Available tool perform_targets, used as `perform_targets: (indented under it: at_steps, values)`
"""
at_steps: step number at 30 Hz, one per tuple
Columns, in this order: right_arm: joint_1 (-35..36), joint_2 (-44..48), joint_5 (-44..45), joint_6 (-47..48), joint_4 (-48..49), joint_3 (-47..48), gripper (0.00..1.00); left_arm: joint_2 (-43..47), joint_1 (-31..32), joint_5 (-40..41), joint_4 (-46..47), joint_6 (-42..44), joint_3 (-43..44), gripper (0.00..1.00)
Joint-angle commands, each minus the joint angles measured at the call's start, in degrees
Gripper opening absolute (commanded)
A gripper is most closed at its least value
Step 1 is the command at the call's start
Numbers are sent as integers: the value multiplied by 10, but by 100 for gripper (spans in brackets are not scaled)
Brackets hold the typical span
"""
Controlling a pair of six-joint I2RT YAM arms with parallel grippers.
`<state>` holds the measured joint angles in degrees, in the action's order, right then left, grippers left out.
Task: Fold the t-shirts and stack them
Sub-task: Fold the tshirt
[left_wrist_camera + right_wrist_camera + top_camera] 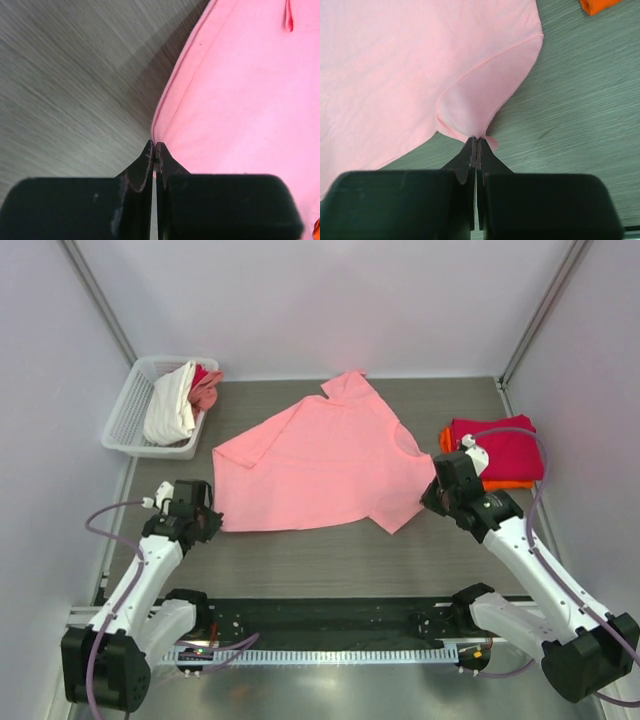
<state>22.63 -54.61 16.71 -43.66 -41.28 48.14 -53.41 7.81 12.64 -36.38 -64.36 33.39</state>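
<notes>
One pink t-shirt (pixel 320 460) lies spread; left gripper (pixel 154 146) and right gripper (pixel 476 140) each pinch its edge. Right of it, red shirt (pixel 505 445) atop orange shirt (pixel 508 484); left, one basket (pixel 122 425).

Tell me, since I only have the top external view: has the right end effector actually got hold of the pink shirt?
Observer: Yes. The right wrist view shows the right end effector shut on a puckered edge of the pink t-shirt.
Operator: And the left one?
Observer: The left end effector is shut too. The hem is raised off the table at its tips, so it is pinched.
</notes>
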Motion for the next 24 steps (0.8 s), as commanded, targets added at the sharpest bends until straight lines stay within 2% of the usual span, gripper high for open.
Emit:
perform_targets:
  at_steps: [1, 9, 14, 24]
  values:
    - [-2, 21, 16, 17, -5, 26, 1, 30, -2, -37, -68, 23, 16, 0]
    - [-2, 79, 16, 40, -15, 45, 1, 20, -2, -33, -101, 39, 62, 0]
    - [-2, 74, -9, 35, -23, 20, 1, -3, -2, -49, -80, 24, 23, 0]
    - [-2, 51, 10, 41, -31, 10, 1, 22, -3, -44, -44, -1, -49, 0]
